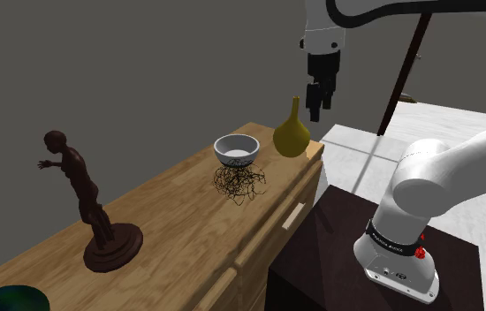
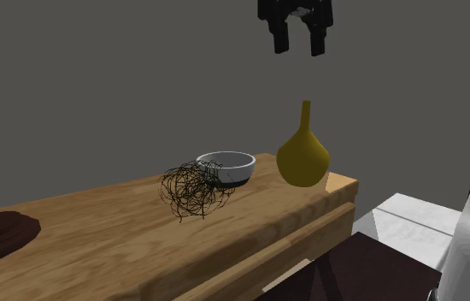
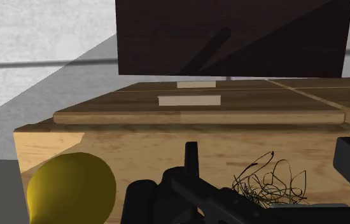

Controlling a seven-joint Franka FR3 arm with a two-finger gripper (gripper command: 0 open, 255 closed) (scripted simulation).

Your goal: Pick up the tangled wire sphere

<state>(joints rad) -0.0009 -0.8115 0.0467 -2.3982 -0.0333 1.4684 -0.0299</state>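
Black claw [image 1: 318, 99] hangs high in the upper middle of the shoulder view, fingers spread apart and pointing straight down, gripping nothing, above the yellow vase [image 1: 292, 133]. Its white arm [image 1: 436, 177] rises from the stand [image 1: 321, 265] at lower right, then bends across the top edge. At frame centre, on the wooden dresser [image 1: 170, 225], the wire ball [image 1: 239, 183] sits just beside the white bowl [image 1: 236, 149], well below the claw.

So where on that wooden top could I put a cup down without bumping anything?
The widest bare stretch of the wooden top lies between the dark figurine and the tangled wire sphere. The far end is crowded: the white bowl sits close beside the sphere, with the yellow vase near the corner.
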